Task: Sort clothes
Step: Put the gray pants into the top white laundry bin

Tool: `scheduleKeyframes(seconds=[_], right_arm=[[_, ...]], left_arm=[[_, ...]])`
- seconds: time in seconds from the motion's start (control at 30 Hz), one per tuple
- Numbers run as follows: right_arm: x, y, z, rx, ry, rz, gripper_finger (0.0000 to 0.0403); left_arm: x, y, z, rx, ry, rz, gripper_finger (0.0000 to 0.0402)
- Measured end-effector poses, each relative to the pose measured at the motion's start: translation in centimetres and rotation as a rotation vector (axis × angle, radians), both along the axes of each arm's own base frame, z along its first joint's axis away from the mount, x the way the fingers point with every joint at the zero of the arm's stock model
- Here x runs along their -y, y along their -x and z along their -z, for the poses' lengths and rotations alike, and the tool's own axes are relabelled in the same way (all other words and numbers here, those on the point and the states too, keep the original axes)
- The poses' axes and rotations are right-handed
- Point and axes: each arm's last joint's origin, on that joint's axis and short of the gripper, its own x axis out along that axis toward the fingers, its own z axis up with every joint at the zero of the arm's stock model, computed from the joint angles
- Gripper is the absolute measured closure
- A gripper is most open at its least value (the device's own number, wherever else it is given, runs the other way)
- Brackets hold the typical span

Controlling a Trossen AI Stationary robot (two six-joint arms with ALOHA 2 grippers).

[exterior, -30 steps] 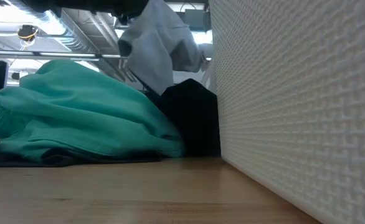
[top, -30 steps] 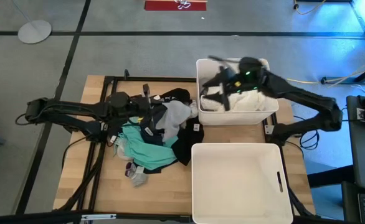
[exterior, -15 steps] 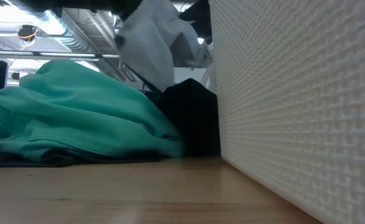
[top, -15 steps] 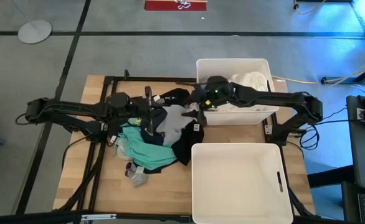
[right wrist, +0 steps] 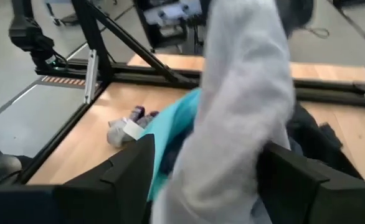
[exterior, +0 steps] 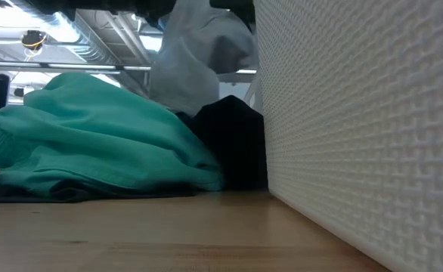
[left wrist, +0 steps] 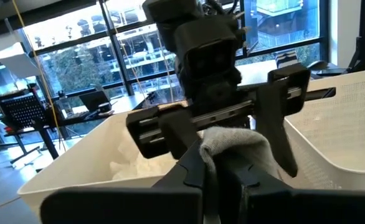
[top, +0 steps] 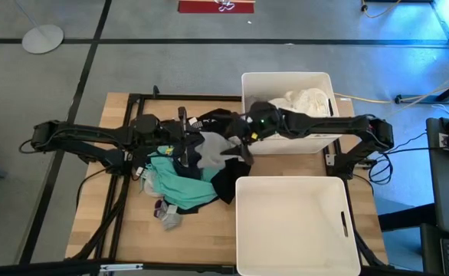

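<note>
Clothes (top: 190,172), a loose heap of soft fabric garments, lie on the wooden bench (top: 102,222) left of two white rectangular plastic bins. Teal knit garment (exterior: 93,136) spreads at the heap's near side, with a black garment (exterior: 233,140) beside it, close against the textured wall of the near bin (top: 293,226). Small grey and purple socks (top: 165,215) lie just apart from the heap, toward the bench's front edge. Light grey soft garment (top: 209,146) hangs raised above the heap, between the two arms. Left gripper (top: 185,138) reaches in from the left over the heap, its fingers closed on an edge of the light grey garment, as the left wrist view shows (left wrist: 238,149). Right gripper (top: 244,142) stretches out from the right across the far bin's (top: 286,79) corner, its fingers spread wide on either side of the same hanging grey fabric (right wrist: 245,112). White and cream garments (top: 305,103) sit piled inside the far bin. Near bin holds nothing visible.
</note>
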Motion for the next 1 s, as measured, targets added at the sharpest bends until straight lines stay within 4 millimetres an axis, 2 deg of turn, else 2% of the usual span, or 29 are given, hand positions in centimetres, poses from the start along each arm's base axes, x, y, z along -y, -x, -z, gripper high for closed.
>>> scheduleKeyframes(seconds=[0.13, 0.43, 0.5, 0.57, 0.73, 0.87, 1.0], right_arm=[[-0.3, -0.1, 0.0, 0.006, 0.024, 0.013, 0.0203], [-0.2, 0.0, 0.1, 0.003, 0.075, 0.011, 0.0383], [-0.2, 0.0, 0.0, 0.004, 0.083, 0.026, 0.0388], [-0.1, 0.0, -0.3, 0.009, 0.091, 0.047, 0.0373], [-0.1, 0.3, -2.1, 0.016, 0.124, 0.069, 0.0359], [0.0, 1.1, -3.5, 0.016, 0.170, 0.110, 0.0379], [0.0, 2.8, -5.5, 0.041, 0.211, 0.188, 0.0389]], left_arm=[[0.0, 0.0, 0.0, 0.000, 0.004, 0.000, 0.0392], [0.0, 0.0, 0.0, 0.001, 0.037, 0.002, 0.0388], [0.0, 0.0, 0.0, 0.005, 0.070, 0.004, 0.0384], [0.0, 0.0, 0.0, 0.009, 0.097, 0.004, 0.0381], [0.0, 0.0, 0.1, 0.005, 0.112, 0.004, 0.0360], [-0.1, 0.0, 0.3, -0.007, 0.153, 0.003, 0.0314], [-0.3, 0.1, 0.5, -0.032, 0.156, -0.011, 0.0259]])
